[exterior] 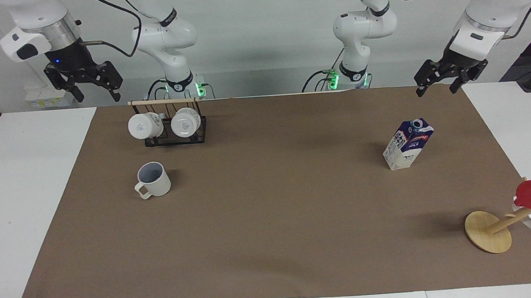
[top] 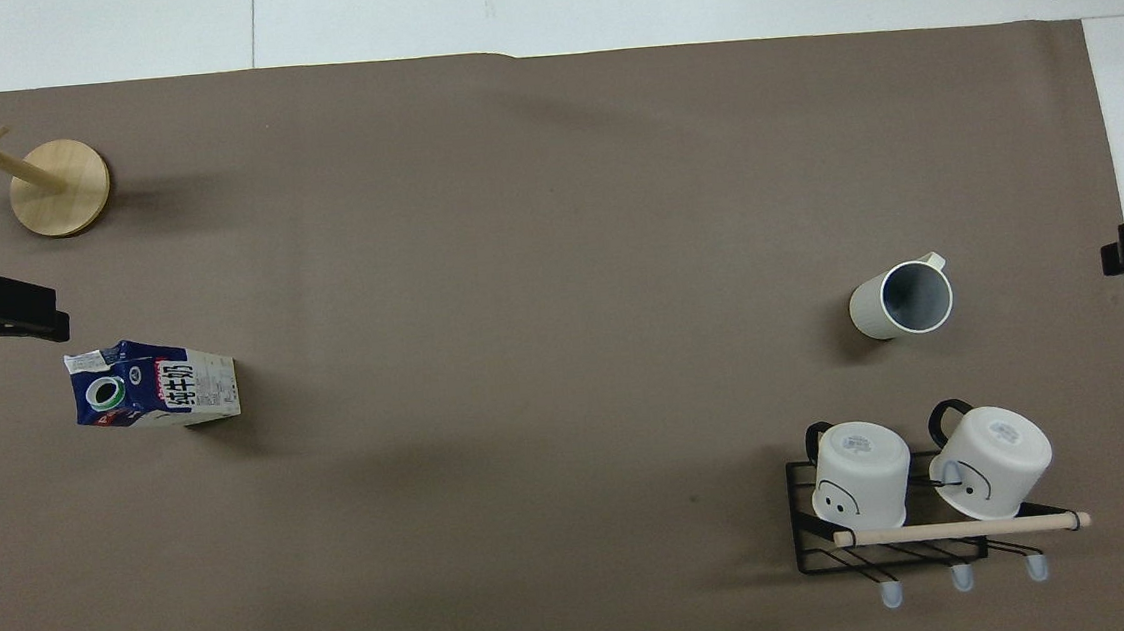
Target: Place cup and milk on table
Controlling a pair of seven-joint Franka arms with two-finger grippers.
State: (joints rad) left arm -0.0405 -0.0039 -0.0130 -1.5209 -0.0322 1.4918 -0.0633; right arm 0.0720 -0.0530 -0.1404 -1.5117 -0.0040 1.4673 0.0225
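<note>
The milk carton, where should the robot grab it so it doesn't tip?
Probably around the white lower body of the milk carton, coming down from above with the fingers across its flat side faces. It stands upright on the brown sheet with nothing beside it, and the sloped blue top with the spout gives less to hold. The left tool, open, hangs closest.

The table [exterior: 26,208] carries a brown sheet [exterior: 270,223] bearing cup [exterior: 153,179], milk [exterior: 407,144], mug rack [exterior: 175,127] and wooden stand [exterior: 487,231]

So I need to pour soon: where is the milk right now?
The milk stands upright on the brown sheet toward the left arm's end, nearer the robots than the wooden stand.
</note>
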